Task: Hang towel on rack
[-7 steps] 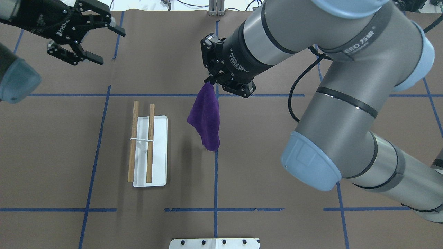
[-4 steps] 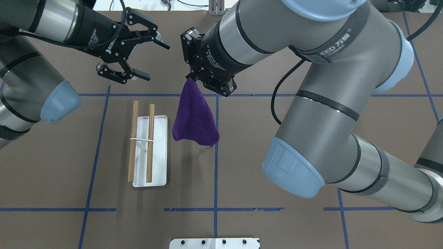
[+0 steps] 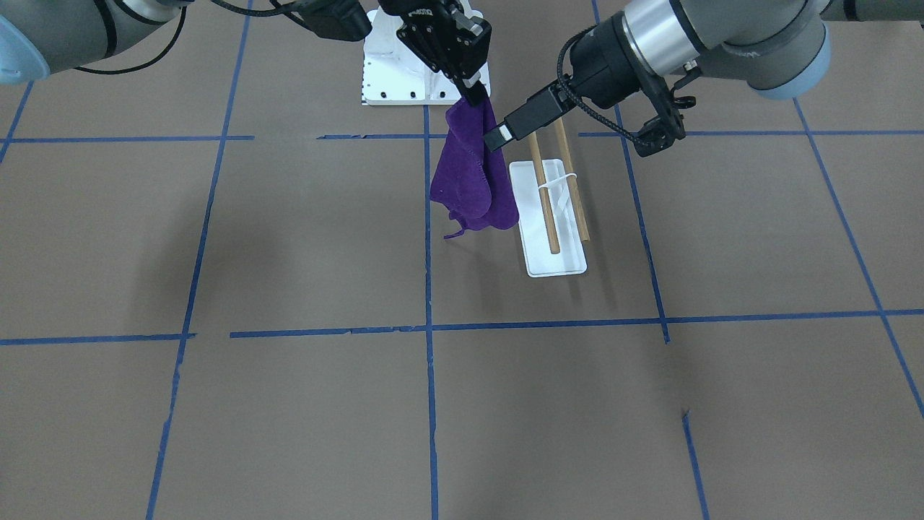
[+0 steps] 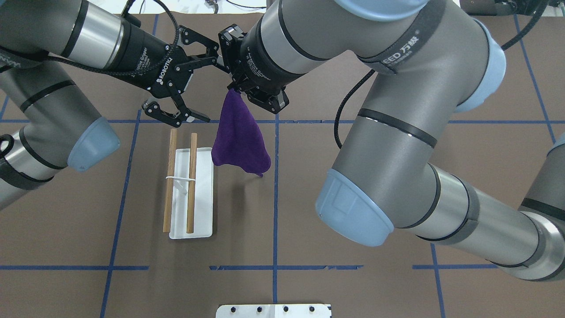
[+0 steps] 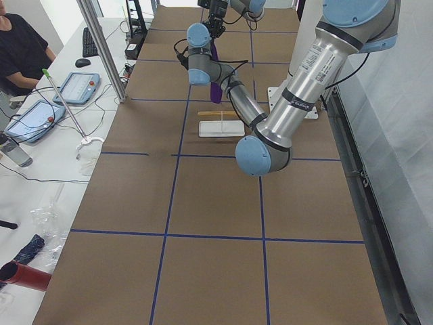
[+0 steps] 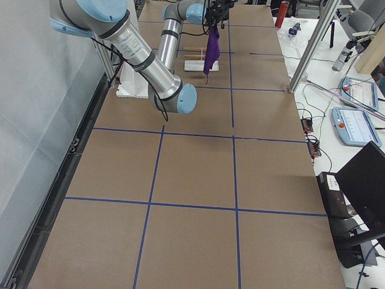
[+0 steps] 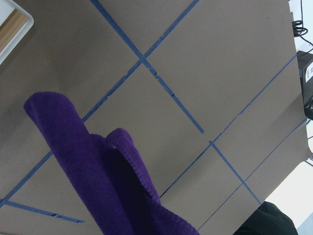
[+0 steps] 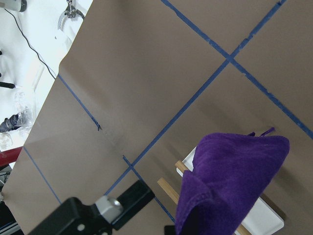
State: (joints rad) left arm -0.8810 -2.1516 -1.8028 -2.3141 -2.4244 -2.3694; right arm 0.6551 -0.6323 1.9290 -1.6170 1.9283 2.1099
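Where the right gripper (image 4: 231,89) pinches its top corner, the towel (image 4: 240,141) hangs free in the air just to the right of the rack (image 4: 203,194), clear of both dowels (image 4: 192,176). The left gripper (image 4: 209,90) is spread wide and holds nothing, above the rack's far end and close to the towel's upper edge. The bench (image 4: 353,282) is brown and gridded with blue tape (image 4: 274,221). A person (image 5: 20,47) sits at a white desk (image 5: 61,135) beyond it. The towel is deep purple and plush, drooping in a folded cone with a stitched hem.

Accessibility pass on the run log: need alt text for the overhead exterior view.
The right gripper pinches a purple towel by one corner, dangling it beside the rack. The open left gripper hovers near the pinched corner.
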